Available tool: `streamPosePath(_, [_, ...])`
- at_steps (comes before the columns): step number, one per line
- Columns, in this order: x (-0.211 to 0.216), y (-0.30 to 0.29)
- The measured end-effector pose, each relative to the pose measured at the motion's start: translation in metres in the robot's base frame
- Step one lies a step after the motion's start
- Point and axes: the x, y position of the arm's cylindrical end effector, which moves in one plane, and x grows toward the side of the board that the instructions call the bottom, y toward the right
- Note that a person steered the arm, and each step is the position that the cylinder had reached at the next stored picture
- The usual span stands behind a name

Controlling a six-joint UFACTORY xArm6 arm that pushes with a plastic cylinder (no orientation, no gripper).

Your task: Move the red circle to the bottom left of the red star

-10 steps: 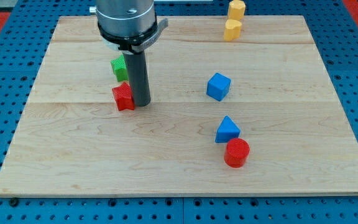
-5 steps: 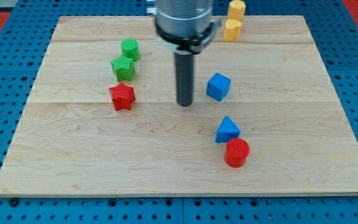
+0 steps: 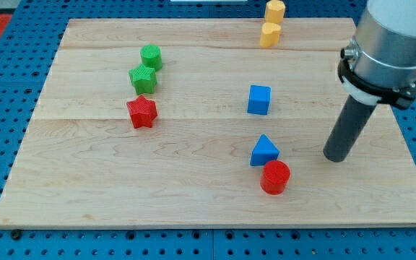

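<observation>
The red circle (image 3: 275, 177) stands near the view's bottom, right of centre, touching the blue triangle (image 3: 264, 150) just above it. The red star (image 3: 142, 112) lies at the view's left, well apart from the circle. My tip (image 3: 334, 157) rests on the wooden board (image 3: 85, 180) to the right of the red circle and slightly above it, with a clear gap between them.
A green star (image 3: 142, 78) and a green circle (image 3: 151, 56) sit just above the red star. A blue cube (image 3: 259, 100) lies mid-board. Two yellow blocks (image 3: 271, 33) (image 3: 274, 10) sit at the top edge. Blue pegboard surrounds the board.
My tip has moved from beside the red star across the board to the right, past the blue cube, ending right of the red circle. The blue cube shifted slightly right.
</observation>
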Motion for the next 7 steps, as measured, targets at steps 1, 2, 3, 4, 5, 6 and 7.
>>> streamPosePath(1, [0.033, -0.023])
streamPosePath(2, [0.025, -0.041])
streamPosePath(3, [0.024, -0.059])
streamPosePath(4, [0.039, -0.061])
streamPosePath(5, [0.042, -0.083])
streamPosePath(6, [0.032, -0.119])
streamPosePath(7, [0.025, -0.160])
